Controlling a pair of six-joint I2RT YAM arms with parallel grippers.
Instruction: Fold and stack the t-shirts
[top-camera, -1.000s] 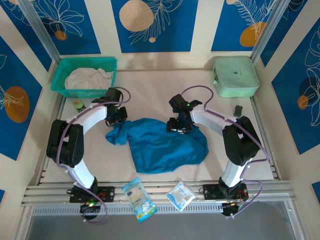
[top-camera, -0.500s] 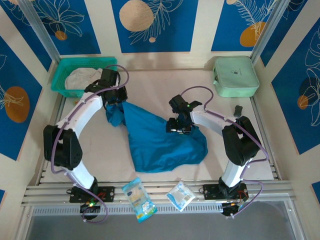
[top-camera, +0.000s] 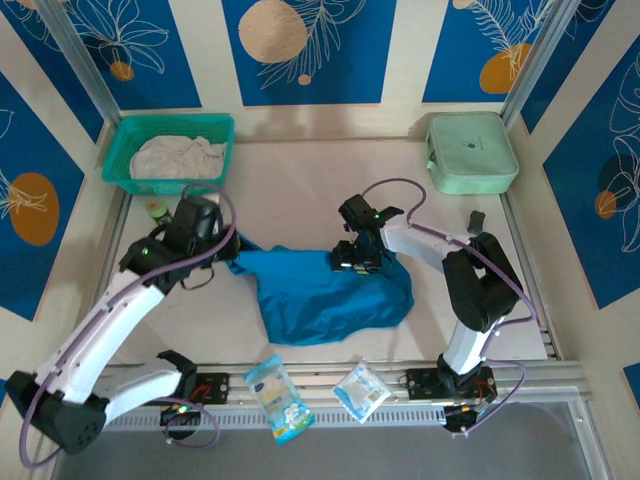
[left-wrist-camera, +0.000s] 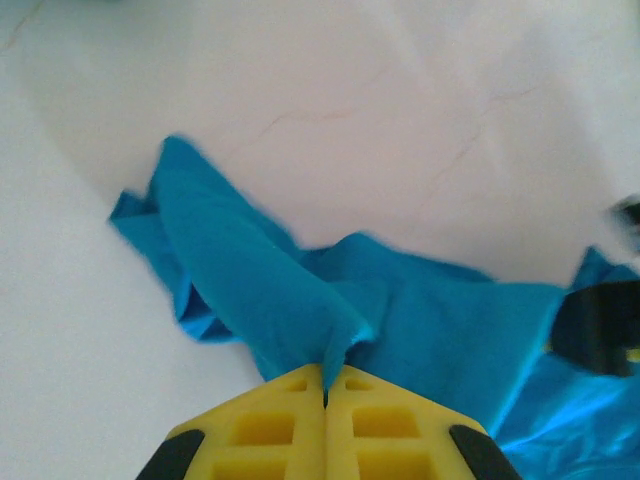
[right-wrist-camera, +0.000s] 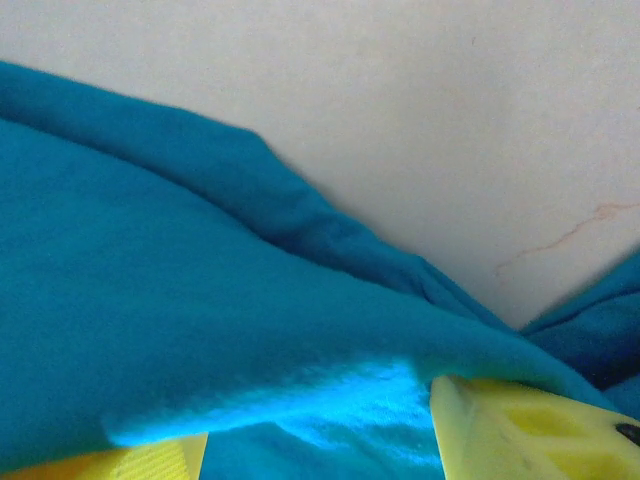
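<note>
Left gripper (left-wrist-camera: 323, 392) pinched tight on the teal t-shirt (top-camera: 330, 300) corner; right gripper (top-camera: 357, 260) spread apart over cloth (probably not gripping). Pull outward steadily, keep tension, flatten first.

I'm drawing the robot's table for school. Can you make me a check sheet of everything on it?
Surface: pale table.
Job's things: teal t-shirt crumpled mid-table; off-white t-shirt in teal basket.
Clutter: mint case, two snack packets, small dark thing.
End effectors: left end effector shut on teal t-shirt; right end effector, fingers apart in cloth, grip unclear.
Cables: purple cables loop by both end effectors.
Surroundings: blue-and-cream patterned walls.
</note>
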